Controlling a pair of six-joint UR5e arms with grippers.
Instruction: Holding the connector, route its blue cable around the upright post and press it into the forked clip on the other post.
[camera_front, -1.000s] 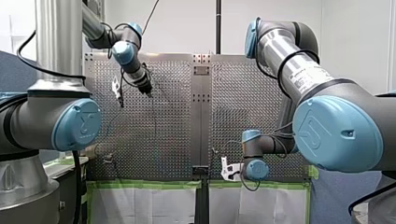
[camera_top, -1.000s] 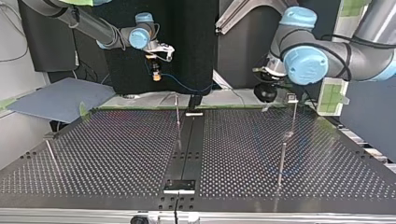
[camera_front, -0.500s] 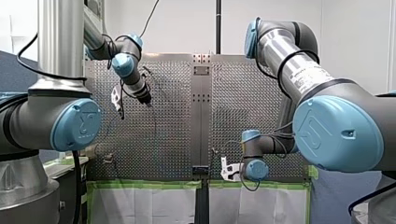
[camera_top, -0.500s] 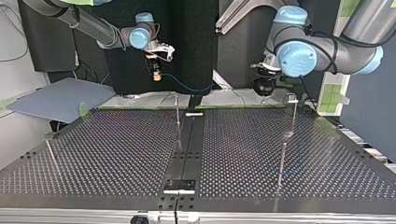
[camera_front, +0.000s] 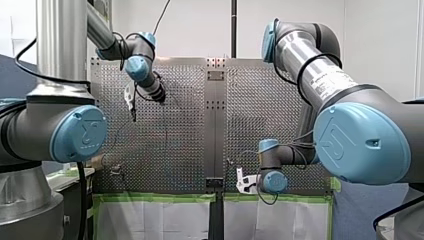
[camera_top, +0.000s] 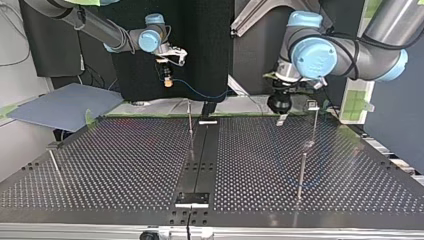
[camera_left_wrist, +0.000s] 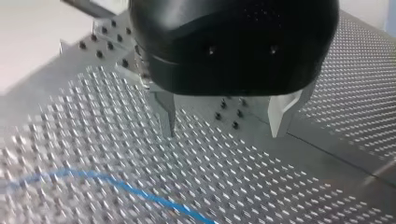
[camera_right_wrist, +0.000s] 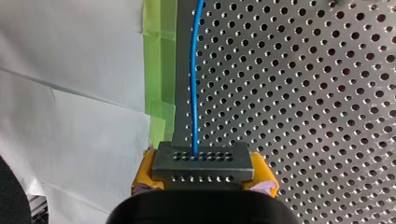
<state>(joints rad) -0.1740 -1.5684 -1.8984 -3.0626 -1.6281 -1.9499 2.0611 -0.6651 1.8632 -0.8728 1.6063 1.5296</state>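
My right gripper (camera_right_wrist: 204, 176) is shut on the grey perforated connector (camera_right_wrist: 203, 161), gripped between its yellow pads (camera_right_wrist: 144, 172). The blue cable (camera_right_wrist: 193, 79) runs straight out of the connector over the plate's edge. In the top view that gripper (camera_top: 167, 81) hangs above the far edge, and the cable (camera_top: 200, 93) sags toward the middle. My left gripper (camera_left_wrist: 224, 126) is open and empty above the plate, with a stretch of blue cable (camera_left_wrist: 116, 186) lying ahead of it. In the top view it (camera_top: 281, 115) hovers near the post with the clip (camera_top: 313, 106). A plain upright post (camera_top: 190, 117) stands near the centre strip.
Two more thin posts (camera_top: 301, 172) (camera_top: 54, 162) rise from the perforated table (camera_top: 125, 165). A dark centre strip (camera_top: 200, 155) divides the plate. Green tape (camera_right_wrist: 161, 56) and white sheeting border the plate's edge by my right gripper.
My left arm has swung toward the top view's left and dropped a little closer to the plate. My right arm and the connector have not moved.
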